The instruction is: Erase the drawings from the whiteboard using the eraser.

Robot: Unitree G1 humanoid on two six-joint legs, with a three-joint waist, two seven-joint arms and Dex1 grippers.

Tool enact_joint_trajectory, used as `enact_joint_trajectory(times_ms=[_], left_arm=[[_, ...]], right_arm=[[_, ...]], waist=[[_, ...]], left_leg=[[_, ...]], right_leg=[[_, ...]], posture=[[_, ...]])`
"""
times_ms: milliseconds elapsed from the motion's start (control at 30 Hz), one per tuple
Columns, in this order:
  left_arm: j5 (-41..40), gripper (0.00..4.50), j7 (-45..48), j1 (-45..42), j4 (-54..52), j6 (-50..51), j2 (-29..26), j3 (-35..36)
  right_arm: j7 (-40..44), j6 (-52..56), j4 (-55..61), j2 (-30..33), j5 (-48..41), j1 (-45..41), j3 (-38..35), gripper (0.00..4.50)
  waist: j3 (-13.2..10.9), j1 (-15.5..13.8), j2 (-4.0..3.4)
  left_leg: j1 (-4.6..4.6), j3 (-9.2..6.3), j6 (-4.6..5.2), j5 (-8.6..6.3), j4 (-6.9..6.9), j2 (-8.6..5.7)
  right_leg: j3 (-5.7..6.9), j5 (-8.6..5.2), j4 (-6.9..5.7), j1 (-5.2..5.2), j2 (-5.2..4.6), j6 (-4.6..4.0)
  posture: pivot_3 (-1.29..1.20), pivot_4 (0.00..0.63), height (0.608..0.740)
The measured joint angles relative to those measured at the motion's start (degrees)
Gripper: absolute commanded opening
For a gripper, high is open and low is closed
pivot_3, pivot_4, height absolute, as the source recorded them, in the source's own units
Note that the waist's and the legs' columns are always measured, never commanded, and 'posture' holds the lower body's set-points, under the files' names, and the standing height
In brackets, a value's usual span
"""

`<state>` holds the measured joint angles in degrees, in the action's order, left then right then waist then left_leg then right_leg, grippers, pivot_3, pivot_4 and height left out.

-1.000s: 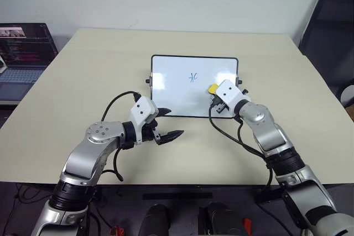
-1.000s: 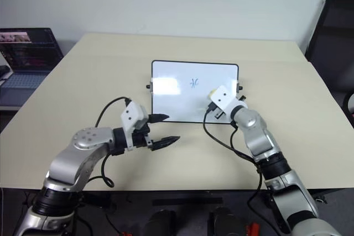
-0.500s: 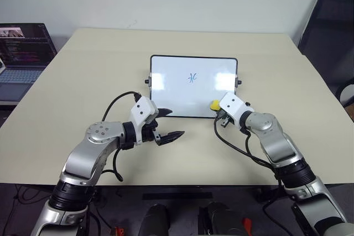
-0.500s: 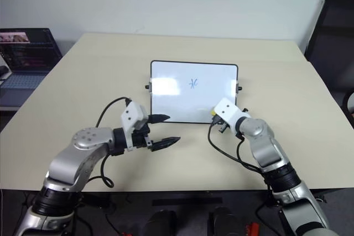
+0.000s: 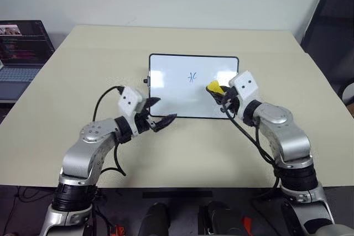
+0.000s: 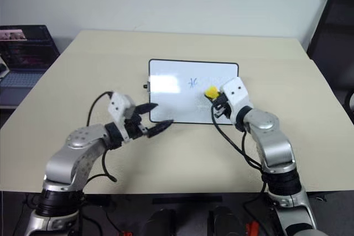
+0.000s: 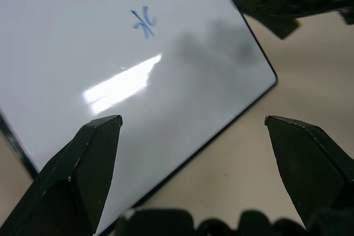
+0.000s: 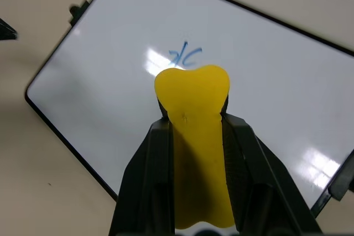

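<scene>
A: How are the jaws seen?

B: The right gripper [image 8: 193, 136] is seen clenched on the eraser [image 8: 193, 114], whose yellow end is squeezed out past the fingertips. The left gripper [image 7: 193, 136] is spread wide, with nothing between its jaws.

A: What is added by each view?

B: In the right wrist view the eraser is shown above the whiteboard [image 5: 171, 89], near the one blue drawing [image 8: 185, 56]; contact cannot be told. In the left wrist view the board's near edge is framed between the open fingers [image 7: 83, 164]. From the head views the left gripper is placed at the board's near left edge.

A: And the room around?

B: Bare surface [image 5: 182, 142] is left on all sides of the board. A laptop [image 5: 22, 48] is seen well apart, beyond the left edge.
</scene>
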<state>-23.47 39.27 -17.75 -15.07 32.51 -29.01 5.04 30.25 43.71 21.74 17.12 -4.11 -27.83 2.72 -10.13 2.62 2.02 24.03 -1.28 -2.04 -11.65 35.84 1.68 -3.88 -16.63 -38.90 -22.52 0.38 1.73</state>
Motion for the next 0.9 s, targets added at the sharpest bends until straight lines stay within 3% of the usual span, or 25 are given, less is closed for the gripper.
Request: enact_joint_trajectory(times_ms=[200, 367, 600, 900], left_arm=[[-3.6, 4.5, -3.7, 2.2, -1.6, 2.4, 1.1, 4.0], [-5.7, 4.5, -5.8, 3.8, -4.5, 4.7, 1.3, 4.6], [-5.7, 4.5, -4.8, 1.5, -4.9, 5.4, -2.3, 4.3], [-5.7, 4.5, -4.8, 0.4, -4.8, 5.4, -2.4, 4.1]], right_arm=[[-1.3, -4.0, 5.2, 0.2, -2.3, 11.5, -1.7, 0.84], [-5.7, -11.7, 5.8, -5.2, -3.7, 18.1, -3.3, 0.84], [-8.9, -20.0, 4.4, -7.6, -3.7, 20.4, -2.7, 0.84], [-6.9, -23.1, 2.6, -5.9, -4.5, 17.6, -1.0, 0.84]], waist=[[0.0, -0.3, 0.0], [0.0, -0.3, 0.0], [0.0, -0.3, -0.01], [0.0, -0.3, -0.03]], left_leg=[[0.01, 0.02, -0.01, -0.05, -0.02, -0.02], [-0.05, 0.0, -0.02, -0.05, 0.0, 0.03], [-0.18, 0.02, -0.02, -0.04, 0.02, 0.01], [-0.17, 0.01, -0.03, -0.04, -0.02, 0.01]], right_leg=[[-0.02, -0.11, 0.04, 0.01, -0.02, 0.08], [-0.02, -0.12, 0.0, 0.02, 0.0, 0.07], [-0.02, -0.16, 0.01, 0.15, 0.03, 0.03], [-0.01, -0.21, 0.01, 0.15, 0.02, 0.0]], posture=[[0.0, 0.15, 0.74], [0.0, 0.15, 0.74], [0.0, 0.15, 0.74], [0.0, 0.15, 0.74]])
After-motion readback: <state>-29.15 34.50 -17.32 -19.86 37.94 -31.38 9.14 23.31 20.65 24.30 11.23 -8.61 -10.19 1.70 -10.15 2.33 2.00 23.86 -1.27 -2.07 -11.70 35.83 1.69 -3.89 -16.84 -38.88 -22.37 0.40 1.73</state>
